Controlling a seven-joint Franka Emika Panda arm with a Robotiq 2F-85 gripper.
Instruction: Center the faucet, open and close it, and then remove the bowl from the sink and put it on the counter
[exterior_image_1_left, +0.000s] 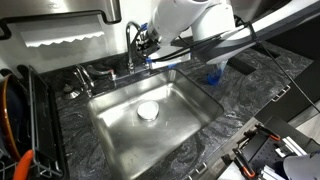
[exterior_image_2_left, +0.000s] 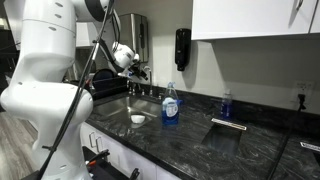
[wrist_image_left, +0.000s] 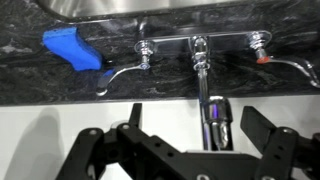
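In the wrist view the chrome faucet (wrist_image_left: 199, 60) rises from the counter (wrist_image_left: 40, 82). Its spout tip (wrist_image_left: 214, 120) hangs between the fingers of my open gripper (wrist_image_left: 196, 116), nearer the right finger (wrist_image_left: 262, 122), and neither finger touches it. In both exterior views the gripper (exterior_image_1_left: 148, 42) (exterior_image_2_left: 133, 66) hovers at the faucet (exterior_image_1_left: 130, 48) behind the sink (exterior_image_1_left: 185, 108) (exterior_image_2_left: 118, 107). The small white bowl (exterior_image_1_left: 148, 111) (exterior_image_2_left: 138, 119) sits on the basin floor near the middle.
A blue sponge (wrist_image_left: 70, 48) lies on the counter beside the tap handles (wrist_image_left: 146, 47). A blue soap bottle (exterior_image_2_left: 171, 104) stands by the sink, and another blue bottle (exterior_image_2_left: 226, 105) further along. A dish rack (exterior_image_1_left: 25, 120) sits beside the basin.
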